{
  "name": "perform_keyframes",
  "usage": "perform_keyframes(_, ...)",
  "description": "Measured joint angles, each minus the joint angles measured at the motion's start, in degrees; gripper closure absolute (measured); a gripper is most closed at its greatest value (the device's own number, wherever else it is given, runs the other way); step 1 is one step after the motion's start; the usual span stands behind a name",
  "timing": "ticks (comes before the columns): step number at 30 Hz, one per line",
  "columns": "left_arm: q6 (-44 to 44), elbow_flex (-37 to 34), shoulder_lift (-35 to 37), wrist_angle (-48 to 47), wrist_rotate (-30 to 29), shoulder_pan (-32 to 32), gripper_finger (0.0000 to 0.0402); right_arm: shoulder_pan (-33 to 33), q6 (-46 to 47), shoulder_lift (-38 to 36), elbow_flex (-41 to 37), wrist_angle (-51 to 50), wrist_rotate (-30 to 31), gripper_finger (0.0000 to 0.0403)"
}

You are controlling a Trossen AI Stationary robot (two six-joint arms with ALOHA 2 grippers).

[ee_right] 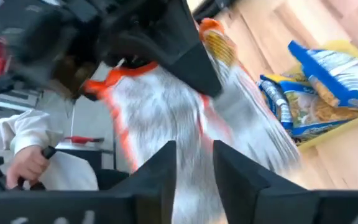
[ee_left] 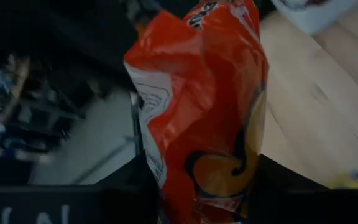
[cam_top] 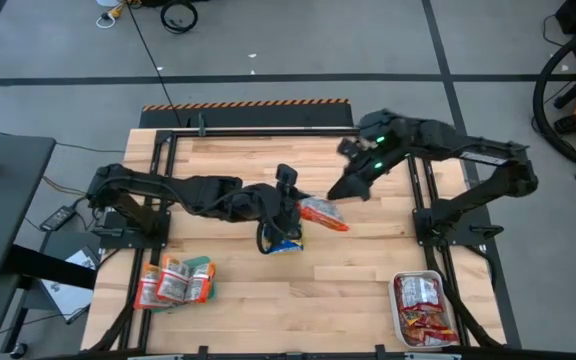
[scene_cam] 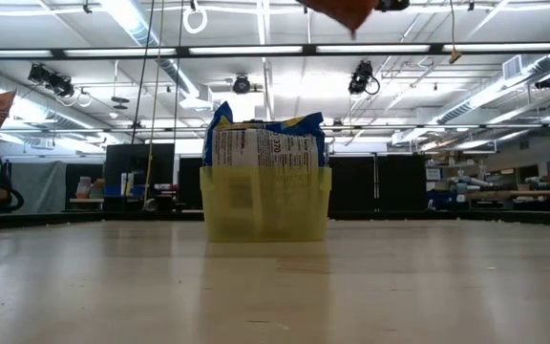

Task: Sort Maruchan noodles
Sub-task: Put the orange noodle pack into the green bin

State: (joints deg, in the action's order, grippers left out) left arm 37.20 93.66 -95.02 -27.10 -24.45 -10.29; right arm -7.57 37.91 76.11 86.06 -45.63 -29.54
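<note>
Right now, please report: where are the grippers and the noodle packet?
Left gripper mid-table, shut on orange packet. Right gripper at the packet's other end, fingers parted. Blue packets sit in yellow tray directly beneath. Nothing blocking.

Orange-red packet point(cam_top: 324, 213) with yellow swirl, white panel. Blue-and-yellow packets point(scene_cam: 265, 143) in translucent yellow tray point(scene_cam: 265, 215). Red-and-silver packets point(cam_top: 424, 306) in white tray point(cam_top: 398, 312). Orange packets point(cam_top: 168, 283) in green tray point(cam_top: 208, 268).
</note>
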Motion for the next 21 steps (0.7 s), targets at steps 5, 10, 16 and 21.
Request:
perform_keyframes(5, -9.7, 8.1, 0.0, -18.5, -1.5, -2.4, 0.0238, -3.1, -1.7, -7.1, 0.1, -3.2, 3.7, 0.0267)
perform_keyframes(10, -41.1, 19.5, 0.2, -48.5, 3.6, -4.3, 0.0237, -3.1, -2.6, -14.4, 0.1, -6.2, 17.9, 0.0263)
perform_keyframes(16, -88.8, 20.9, 2.0, -60.9, 25.6, -8.7, 0.0239, -2.2, -4.4, -18.1, 0.1, -8.0, 27.1, 0.0263)
perform_keyframes(21, -110.6, 14.2, 3.8, -62.7, 31.4, -20.2, 0.0239, -2.2, -9.8, -18.0, 0.1, -8.1, 27.1, 0.0264)
